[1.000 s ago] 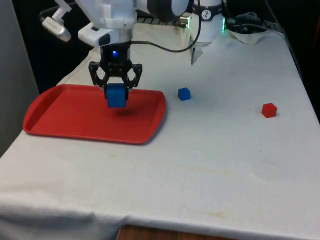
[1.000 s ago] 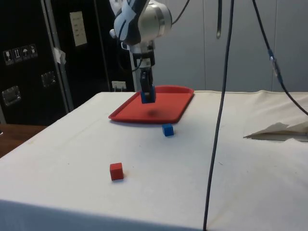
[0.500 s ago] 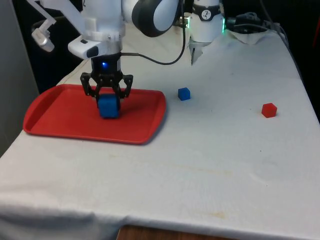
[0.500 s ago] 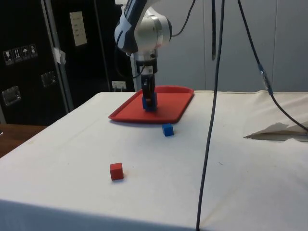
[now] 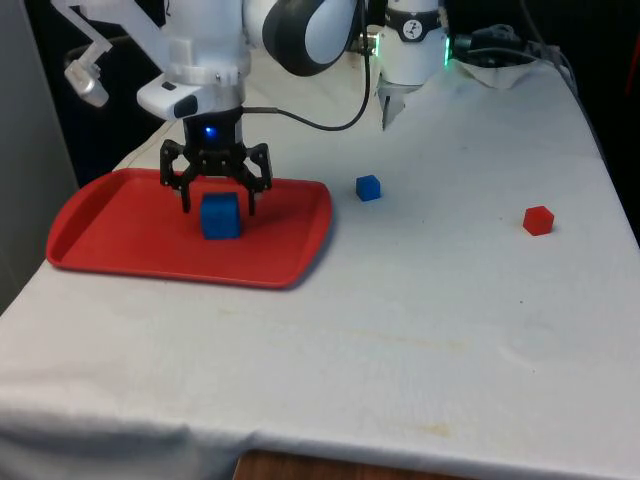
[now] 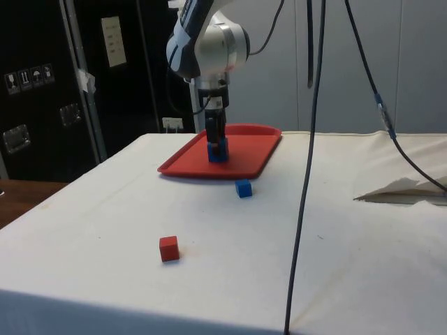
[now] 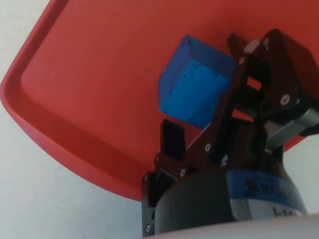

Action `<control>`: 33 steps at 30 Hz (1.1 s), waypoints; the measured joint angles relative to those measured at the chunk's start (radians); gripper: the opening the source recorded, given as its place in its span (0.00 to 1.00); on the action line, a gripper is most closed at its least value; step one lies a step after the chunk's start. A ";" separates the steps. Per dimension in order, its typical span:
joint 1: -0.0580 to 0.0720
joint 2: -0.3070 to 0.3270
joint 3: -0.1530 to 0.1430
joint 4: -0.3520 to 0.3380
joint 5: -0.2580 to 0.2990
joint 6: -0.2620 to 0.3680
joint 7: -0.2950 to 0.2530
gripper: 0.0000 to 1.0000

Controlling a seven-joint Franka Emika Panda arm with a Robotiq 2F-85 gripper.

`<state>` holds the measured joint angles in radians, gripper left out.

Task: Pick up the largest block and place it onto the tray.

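gripper (image 5: 217, 195) straddling big blue cube (image 5: 221, 215), fingers spread, looks let go. cube sits flat on red tray (image 5: 110, 240), dead centre between jaws. small blue cube (image 5: 368, 187) off at tray's 3 o'clock. only way out: straight up.

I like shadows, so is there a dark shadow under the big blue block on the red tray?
Front view: the big blue block sits on the red tray with only a thin, soft shadow at its base, under the open claw. Side view: the light is even, with no strong shadow. Wrist view: the tray looks evenly lit around the block.
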<state>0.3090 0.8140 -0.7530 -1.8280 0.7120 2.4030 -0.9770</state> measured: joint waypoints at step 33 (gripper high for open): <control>0.052 -0.079 -0.093 -0.010 -0.012 -0.076 -0.002 1.00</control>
<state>0.3610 0.7350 -0.8460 -1.8380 0.7000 2.3270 -0.9790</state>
